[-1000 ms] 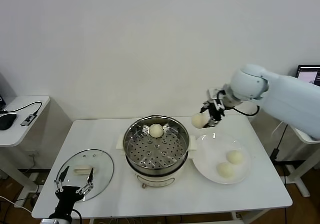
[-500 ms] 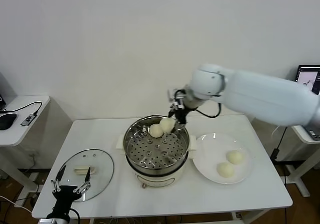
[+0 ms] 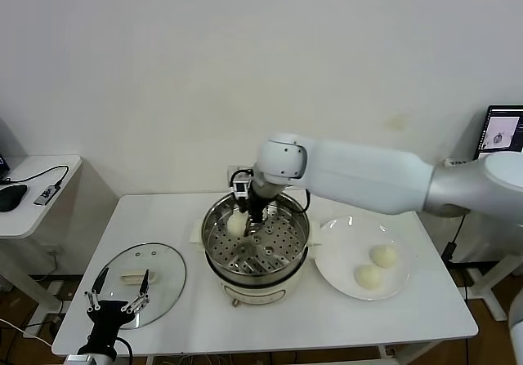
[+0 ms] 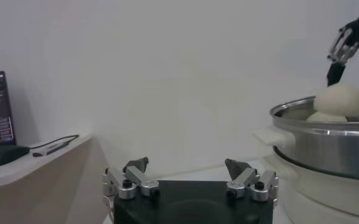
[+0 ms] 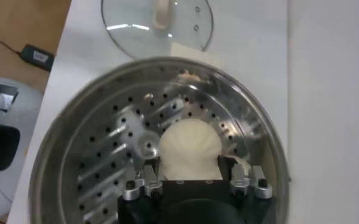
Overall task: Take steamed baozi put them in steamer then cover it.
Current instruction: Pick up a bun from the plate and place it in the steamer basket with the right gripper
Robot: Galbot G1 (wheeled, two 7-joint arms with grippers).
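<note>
Head view: right gripper (image 3: pixel 248 220) down inside the steamer (image 3: pixel 257 247) at its far left side, jaws clasped on one steamed baozi (image 3: pixel 238 225) just above the perforated tray; second bun hidden behind arm and gripper there. Two more buns (image 3: pixel 376 267) on the white plate (image 3: pixel 335 275) to the right of the steamer, apart from the jaws. Steamer itself at mid table (image 3: pixel 163 210), uncovered. Cover (image 3: pixel 139 284) flat on the table near the front left corner, cream handle up, with the left gripper (image 3: pixel 119 296) hovering at its near edge, jaws spread wide and holding nothing. Left wrist view: own left gripper (image 4: pixel 189 175) low in front, both fingers splayed, nothing between them; beyond, the steamer's steel wall (image 4: pixel 325 146) on its cream base, with a bun (image 4: pixel 341 100) rising above the rim and the dark fingers of the right gripper (image 4: pixel 348 52) standing over and around it. Right wrist view: straight down into the steamer (image 5: pixel 63 164), the held bun (image 5: pixel 189 148) lying right between the right gripper's (image 5: pixel 197 176) two fingers, pleated top showing, pressed close against the gripper body, over the holed tray; a sliver of another bun (image 5: pixel 245 165) peeking out beside one finger; the cover (image 5: pixel 158 21) beyond the rim on the table.
</note>
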